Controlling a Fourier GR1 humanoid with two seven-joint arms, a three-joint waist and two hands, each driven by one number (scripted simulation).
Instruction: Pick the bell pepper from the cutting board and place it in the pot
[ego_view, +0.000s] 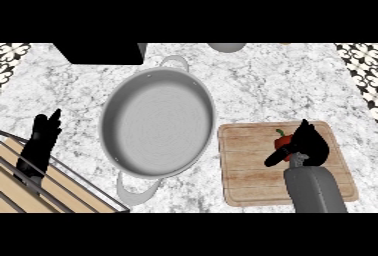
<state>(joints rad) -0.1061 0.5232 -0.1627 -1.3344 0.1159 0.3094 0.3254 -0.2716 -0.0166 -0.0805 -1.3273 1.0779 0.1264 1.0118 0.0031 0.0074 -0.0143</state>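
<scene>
marble surface (280, 85) carries a grey pot (156, 131) beside a wooden cutting board (251, 175). the right hand (306, 144) curls around the red bell pepper (282, 142) on the board. the left hand (40, 142) rests open, fingers straight, at the left edge.

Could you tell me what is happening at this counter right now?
The right hand is down over the cutting board, its fingers curling around the red bell pepper, which still sits on the board. The pot stands to the board's left with nothing in it. The left hand rests open at the view's left, above a wire rack. The pepper has not yet been lifted.
</scene>
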